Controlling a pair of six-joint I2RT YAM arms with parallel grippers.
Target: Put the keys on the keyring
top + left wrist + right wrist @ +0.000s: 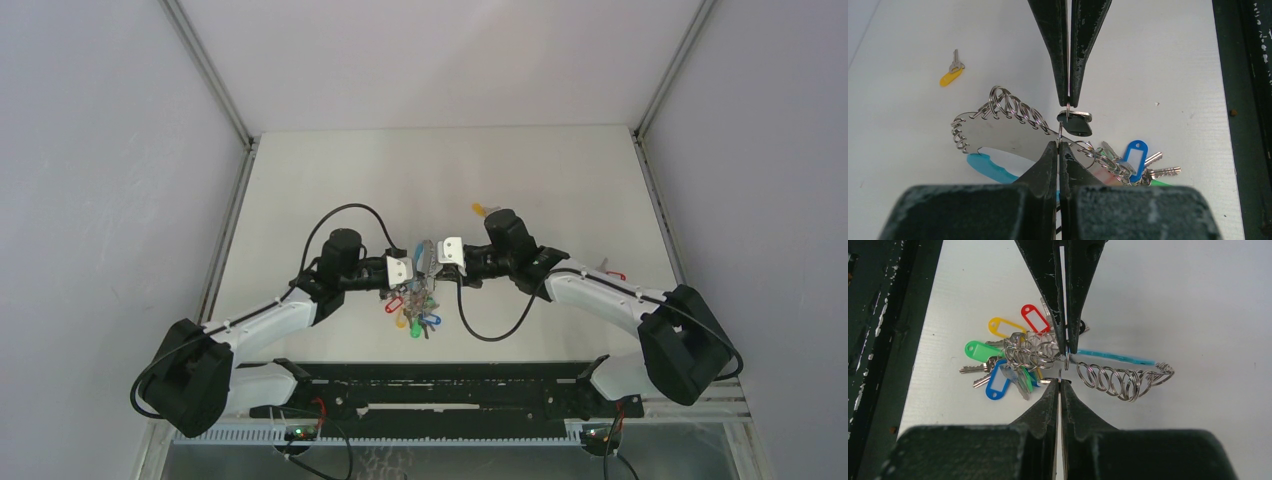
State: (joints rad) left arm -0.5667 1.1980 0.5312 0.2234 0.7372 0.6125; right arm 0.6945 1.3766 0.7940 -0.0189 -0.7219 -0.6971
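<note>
The keyring [410,310] hangs between both grippers over the middle of the table. Its grey chain loop [998,112], light-blue band [985,167] and bunch of coloured tags [1008,352] show in the wrist views. My left gripper [1059,145] is shut on the keyring's thin metal loop. My right gripper [1060,382] is shut on the small ring of a black-tagged key [1075,124], tip to tip with the left gripper. A yellow-tagged key [952,74] lies loose on the table [300,200]. It also shows in the top view [481,210]. A red-tagged key [612,272] lies to the right.
White walls with metal corner posts [210,70] close in the table on three sides. A black rail [430,385] runs along the near edge between the arm bases. A black cable [490,330] loops from the right arm over the table.
</note>
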